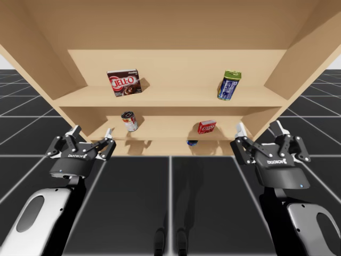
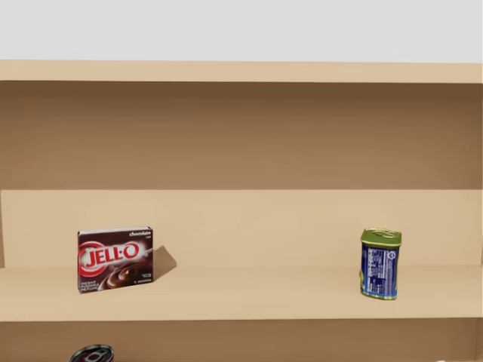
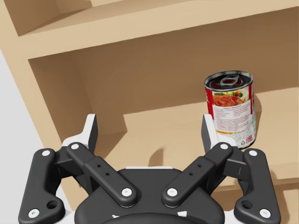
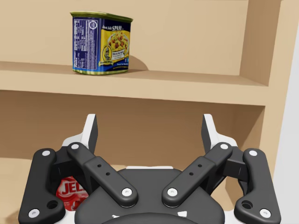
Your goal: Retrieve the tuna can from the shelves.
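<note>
A small blue object (image 1: 192, 142), mostly hidden under the middle board's front edge, lies on the lowest shelf; I cannot tell if it is the tuna can. My left gripper (image 1: 91, 133) hovers open in front of the shelves' left end. Ahead of this gripper (image 3: 149, 128), just beyond one fingertip, a red-labelled round can (image 3: 230, 108) stands upright on the middle shelf. My right gripper (image 1: 259, 129) is open at the shelves' right end. Above and ahead of it (image 4: 149, 128), a blue rectangular tin (image 4: 101, 43) with a green lid stands on the upper shelf.
The wooden shelf unit (image 1: 170, 100) has side walls close to both grippers. A brown pudding box (image 2: 115, 259) stands on the upper shelf at the left, the blue tin (image 2: 380, 264) at the right. A small red box (image 1: 206, 127) sits on the middle shelf.
</note>
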Controlling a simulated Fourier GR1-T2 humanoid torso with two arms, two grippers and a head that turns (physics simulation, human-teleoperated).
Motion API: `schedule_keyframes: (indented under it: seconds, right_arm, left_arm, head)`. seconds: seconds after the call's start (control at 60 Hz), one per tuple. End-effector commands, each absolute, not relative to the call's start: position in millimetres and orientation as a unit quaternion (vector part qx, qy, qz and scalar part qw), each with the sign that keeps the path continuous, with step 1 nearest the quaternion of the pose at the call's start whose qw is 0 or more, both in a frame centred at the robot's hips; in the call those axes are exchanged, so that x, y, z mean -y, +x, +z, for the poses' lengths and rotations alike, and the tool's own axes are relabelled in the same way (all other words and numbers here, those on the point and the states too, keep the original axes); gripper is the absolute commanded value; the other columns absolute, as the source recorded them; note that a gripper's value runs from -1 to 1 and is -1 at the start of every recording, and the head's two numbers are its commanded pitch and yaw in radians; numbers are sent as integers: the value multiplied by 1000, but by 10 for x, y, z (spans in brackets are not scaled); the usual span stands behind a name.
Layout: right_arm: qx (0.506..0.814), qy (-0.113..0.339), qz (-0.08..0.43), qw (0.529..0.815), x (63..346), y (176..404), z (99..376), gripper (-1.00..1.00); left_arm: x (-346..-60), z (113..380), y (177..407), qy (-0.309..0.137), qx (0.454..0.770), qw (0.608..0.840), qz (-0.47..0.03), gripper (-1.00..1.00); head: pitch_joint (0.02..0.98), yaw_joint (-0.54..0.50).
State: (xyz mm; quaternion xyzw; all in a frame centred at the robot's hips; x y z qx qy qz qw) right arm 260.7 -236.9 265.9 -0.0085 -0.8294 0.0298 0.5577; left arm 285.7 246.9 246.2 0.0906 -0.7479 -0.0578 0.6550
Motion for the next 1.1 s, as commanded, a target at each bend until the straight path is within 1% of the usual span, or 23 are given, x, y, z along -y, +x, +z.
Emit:
schedule_keyframes:
  seconds: [0.017,0.083,0.1,0.117,0.167,0.217,0.35,0.367,0.567,0.583,0.683,0.7,0.817,1.1]
  right_arm:
    - [833,-17,10,553,2383,2592,2651,-1000]
    - [831,-2,23,556,2377,2578,2661,-1000]
    - [829,10,22,558,2372,2579,2665,-1000]
    - [828,14,24,559,2367,2580,2665,-1000]
    - [826,10,29,563,2364,2589,2653,-1000]
    - [822,17,35,568,2358,2598,2631,-1000]
    - [823,12,34,567,2365,2609,2624,-1000]
    - [823,11,34,566,2368,2609,2626,-1000]
    - [823,11,34,567,2376,2609,2628,-1000]
    - [823,10,34,567,2376,2609,2628,-1000]
    - [823,9,34,567,2377,2610,2626,-1000]
    - [824,4,36,565,2372,2614,2620,-1000]
    - [824,2,40,565,2362,2622,2610,-1000]
    - [821,5,42,570,2332,2625,2590,-1000]
  left_arm:
    - [-2474,2449,2858,89,749,654,-55,-1000]
    - [-2473,2447,2854,89,749,654,-56,-1000]
    - [-2474,2447,2851,89,749,654,-56,-1000]
    - [-2473,2447,2849,89,749,654,-57,-1000]
    - [-2473,2447,2847,89,749,654,-57,-1000]
    - [-2475,2443,2845,88,748,655,-58,-1000]
    - [-2474,2440,2841,88,747,656,-61,-1000]
    - [-2475,2438,2842,89,747,656,-62,-1000]
    - [-2475,2432,2843,91,747,656,-63,-1000]
    - [-2477,2433,2843,90,747,656,-63,-1000]
    - [-2477,2432,2842,90,747,656,-63,-1000]
    - [-2476,2428,2843,91,746,657,-64,-1000]
    - [-2471,2421,2847,90,745,658,-66,-1000]
    - [-2450,2399,2836,92,745,657,-70,-1000]
  head:
    - [99,-23]
    - [103,-23]
    - [107,-22]
    - [111,-21]
    - [120,-20]
    - [151,-21]
    - [241,-21]
    - [268,-21]
    - [390,-27]
    - [413,-29]
    - [466,-34]
    - [499,-39]
    - [573,-72]
    - [695,-164]
